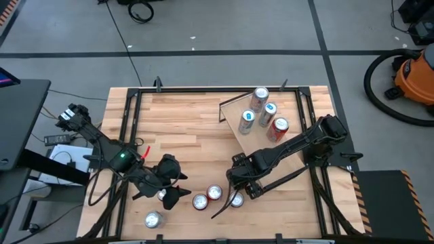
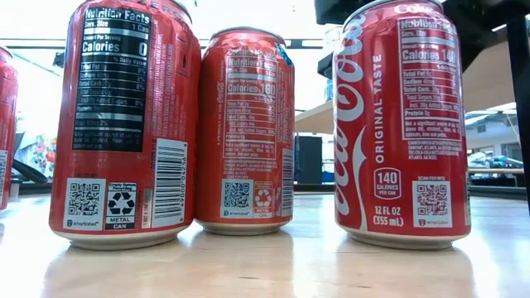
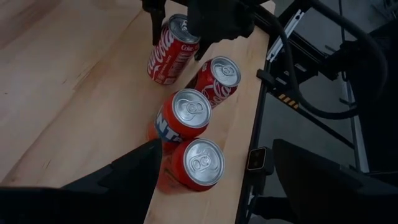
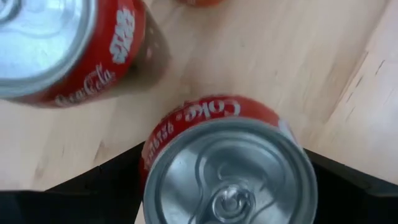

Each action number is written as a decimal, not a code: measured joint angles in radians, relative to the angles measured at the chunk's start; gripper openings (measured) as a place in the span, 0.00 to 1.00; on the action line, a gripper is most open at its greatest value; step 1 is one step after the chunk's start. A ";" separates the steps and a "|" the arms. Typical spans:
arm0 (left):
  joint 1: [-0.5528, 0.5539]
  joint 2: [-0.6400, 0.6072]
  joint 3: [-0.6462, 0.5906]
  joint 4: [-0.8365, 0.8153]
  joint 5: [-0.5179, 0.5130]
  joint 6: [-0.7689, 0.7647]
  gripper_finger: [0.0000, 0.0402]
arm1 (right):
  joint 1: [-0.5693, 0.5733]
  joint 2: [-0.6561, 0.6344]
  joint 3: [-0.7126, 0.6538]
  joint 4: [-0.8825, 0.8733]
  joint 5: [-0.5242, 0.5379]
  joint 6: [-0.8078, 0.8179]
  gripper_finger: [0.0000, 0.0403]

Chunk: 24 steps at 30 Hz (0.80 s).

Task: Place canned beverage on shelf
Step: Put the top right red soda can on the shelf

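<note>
Nearest the lens in the right wrist view is a Coca-Cola can point(image 4: 230, 168), its silver lid filling the lower frame, with the right gripper point(image 1: 237, 196) straddling it: the jaws are spread, one dark finger showing on each side of the can. I cannot tell whether they actually press on it. In the high view this can stands upright near the front edge of the butcher-block desk point(image 1: 183, 129), at the right end of a short row with a second red can point(image 1: 214, 192) and a third red can point(image 1: 199, 201) just beside it.

The low view shows four red cans from table height (nutrition panels and recycling marks facing the camera), all upright on the wood.

The left gripper point(image 1: 165, 194) hangs over the desk's front left part, jaws spread and holding nothing. A can point(image 1: 152, 219) stands alone near the front left corner.

The shelf point(image 1: 247, 112), a light wood plank, lies angled across the back right part of the desk. On it stand four cans: a silver-grey can point(image 1: 260, 99) farthest back, a blue-marked can point(image 1: 268, 112), another blue-marked can point(image 1: 247, 121), and a red Coca-Cola can point(image 1: 278, 128) at the right.

Beyond the desk, an orange shop vacuum point(image 1: 413, 74) sits on the floor.
</note>
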 joint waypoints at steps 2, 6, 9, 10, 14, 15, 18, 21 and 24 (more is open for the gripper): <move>0.000 0.000 0.000 0.000 0.000 0.000 0.79 | 0.000 0.000 -0.003 0.008 0.000 -0.012 0.86; 0.000 0.000 0.000 0.000 0.000 0.000 0.79 | -0.002 0.000 -0.004 0.026 -0.002 -0.023 0.86; 0.000 0.000 0.000 0.000 0.000 0.000 0.79 | -0.003 0.000 -0.004 0.028 -0.002 -0.023 0.86; 0.000 0.000 0.000 0.000 0.000 0.000 0.79 | -0.003 0.000 -0.004 0.029 -0.001 -0.023 0.85; 0.000 0.000 0.000 0.000 0.000 0.000 0.79 | -0.002 0.000 -0.004 0.034 -0.002 -0.017 0.78; 0.000 0.000 0.000 0.000 0.000 0.000 0.79 | -0.002 0.000 -0.004 0.034 -0.005 -0.012 0.78; 0.000 0.000 0.000 0.000 0.000 0.001 0.79 | -0.002 0.000 -0.003 0.035 -0.021 0.014 0.78; 0.000 0.000 -0.001 0.000 0.000 0.001 0.79 | -0.010 0.002 0.012 0.012 -0.030 0.051 0.78; 0.000 0.000 -0.001 -0.001 0.000 0.004 0.79 | -0.028 0.002 0.052 -0.021 -0.031 0.105 0.79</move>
